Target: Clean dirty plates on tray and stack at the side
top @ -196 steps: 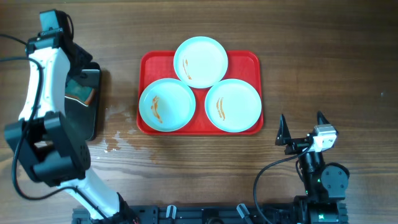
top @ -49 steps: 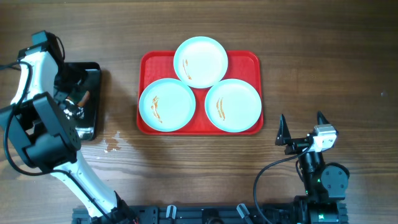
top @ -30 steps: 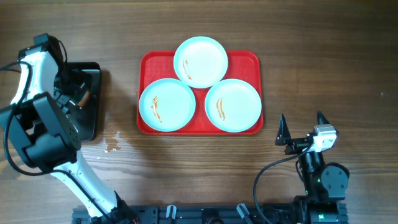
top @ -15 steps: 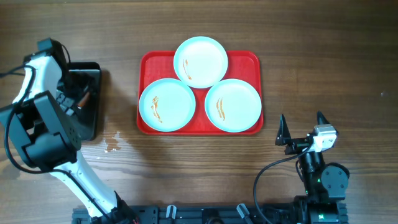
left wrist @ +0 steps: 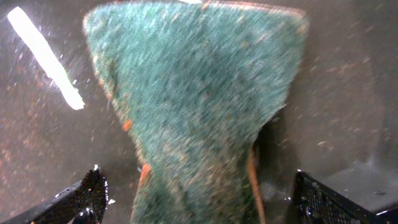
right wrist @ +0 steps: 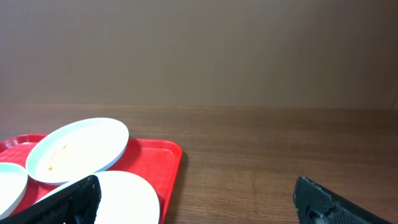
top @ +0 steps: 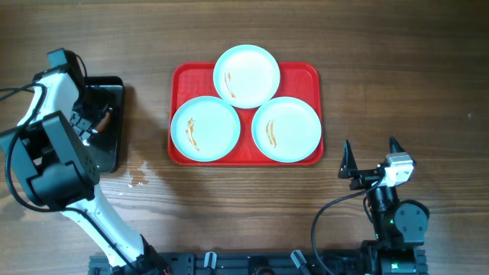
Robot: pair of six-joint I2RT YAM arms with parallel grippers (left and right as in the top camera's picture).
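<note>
Left gripper (left wrist: 208, 196) is low over the black tray (top: 116, 85) at the table's left edge, jaws wide. In the left wrist view the two fingertips (left wrist: 87, 193) sit at either side of a green scouring sponge (left wrist: 199, 93), with a gap of bare black surface on each side, so nothing is gripped. The sponge lies flat on the black tray, fibrous green top, thin orange edge showing along its lower side and at the far end. Red tray (top: 309, 72) is mid-table, well apart from the black tray. It carries three dirty plates: far plate (top: 246, 75), reaching over the tray's far rim; front-left plate (top: 205, 128); front-right plate (top: 286, 128). The two front plates sit side by side, and the far one meets both at their inner edges. Orange-brown streaks are on all three — low and left of centre on the far plate, left of centre on both front ones. Right gripper (top: 370, 142) is parked near the front right of the wooden table (top: 397, 61), clear of the red tray, jaws fully spread and empty. The right wrist view looks past them to the tray's corner and plates. Small wet patches (top: 137, 177) lie on the wood in front of the black tray.
</note>
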